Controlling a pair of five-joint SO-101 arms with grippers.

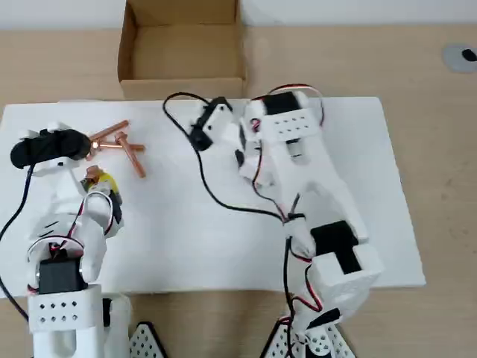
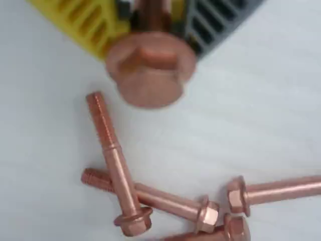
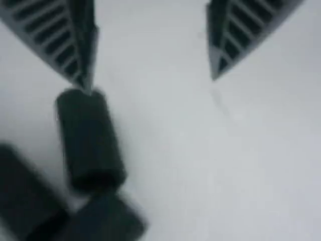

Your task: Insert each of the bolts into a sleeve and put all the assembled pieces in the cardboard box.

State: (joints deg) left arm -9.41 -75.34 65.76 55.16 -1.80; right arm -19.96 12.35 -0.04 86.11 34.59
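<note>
**Bolt Clamped, Sleeves Ungripped**

We found the left gripper (image 2: 150,20) clamped on a copper bolt (image 2: 150,70), its flanged hex head facing the wrist camera. Below it, loose bolts (image 2: 118,165) lay crossed on the white mat (image 1: 223,224). The right gripper (image 3: 150,80) hung with jaws apart over the black sleeves (image 3: 88,140), which lay close together. The cardboard box (image 1: 182,88) sat beyond the mat.

We judged the smooth, round sleeves likely to roll or squirt out of a closing grip. The slim threaded shank, pinched between ribbed fingers, could tilt and miss the bore.
</note>
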